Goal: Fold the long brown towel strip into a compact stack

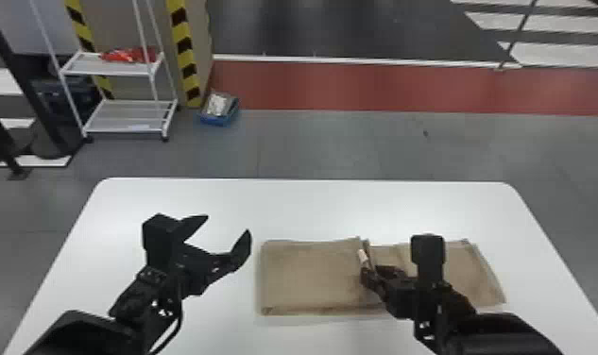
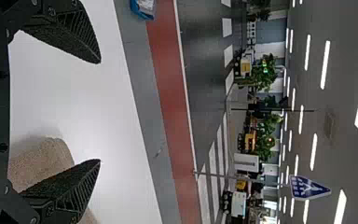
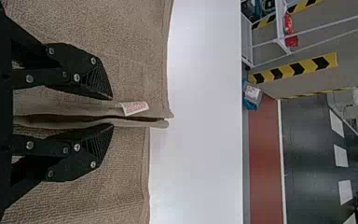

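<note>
The brown towel strip (image 1: 307,278) was seen on the table (image 1: 264,198), its raised edges between the right gripper's part-open fingers; the left gripper (image 1: 228,224) was spread wide and empty. Slippage of one layer was judged possible, a dark gap being visible between the two. If pulled by one side only, the stack might be skewed or dragged.

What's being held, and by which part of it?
Nothing yet; brown towel between the right end effector's part-open fingers at its raised edges near the white tag. Left end effector open, empty.
</note>
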